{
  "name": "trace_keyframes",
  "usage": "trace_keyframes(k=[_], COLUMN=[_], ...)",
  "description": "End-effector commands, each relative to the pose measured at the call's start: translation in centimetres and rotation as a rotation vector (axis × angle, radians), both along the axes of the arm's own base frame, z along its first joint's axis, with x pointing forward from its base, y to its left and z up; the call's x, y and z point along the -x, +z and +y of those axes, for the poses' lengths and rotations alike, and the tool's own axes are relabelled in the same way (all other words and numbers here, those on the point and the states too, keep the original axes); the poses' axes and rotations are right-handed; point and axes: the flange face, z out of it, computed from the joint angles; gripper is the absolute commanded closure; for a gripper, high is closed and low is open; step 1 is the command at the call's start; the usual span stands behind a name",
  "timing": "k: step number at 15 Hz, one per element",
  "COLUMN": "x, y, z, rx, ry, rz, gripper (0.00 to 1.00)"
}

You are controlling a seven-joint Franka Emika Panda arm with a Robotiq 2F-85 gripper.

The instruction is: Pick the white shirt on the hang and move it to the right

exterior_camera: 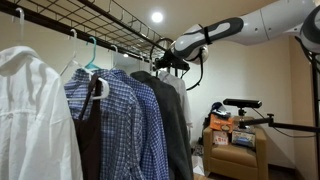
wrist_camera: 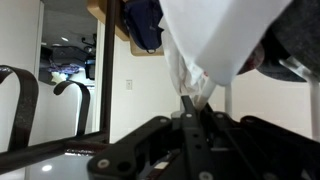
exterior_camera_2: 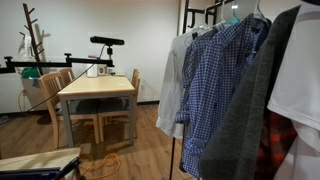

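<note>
The white shirt [exterior_camera: 183,100] hangs at the end of the rack, next to a dark jacket [exterior_camera: 168,115]. It shows in both exterior views, and its thin fabric [exterior_camera_2: 171,85] falls beside the dark jacket. My gripper [exterior_camera: 167,62] reaches in from the right to the rail above the white shirt. In the wrist view my gripper [wrist_camera: 189,104] is shut, with the bunched white shirt [wrist_camera: 215,40] pinched at the fingertips [wrist_camera: 186,104]. The hanger is hidden.
Along the rail [exterior_camera: 100,22] hang a bigger white collared shirt [exterior_camera: 30,110] and checked shirts [exterior_camera: 120,115]. An armchair [exterior_camera: 236,150] loaded with items and a camera tripod [exterior_camera: 242,103] stand beyond the rack's end. A wooden table [exterior_camera_2: 95,88] with chairs shows in an exterior view.
</note>
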Motion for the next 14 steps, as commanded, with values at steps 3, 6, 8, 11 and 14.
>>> trace_keyframes(k=[3,6,8,11,14], x=[-3.4,-4.1,-4.1,-3.8,-3.2], y=[-1.5,-2.9,-2.9,-2.3,-1.3], z=[-2.1,-3.1,-3.6,-4.2,-4.7], rx=[0.019,0.010,0.009,0.008,0.021], ry=[0.017,0.001,-0.005,-0.014,-0.025], rz=[0.074,0.097,0.095,0.065,0.047], gripper=[0.91,0.91,0.92,0.91,0.84])
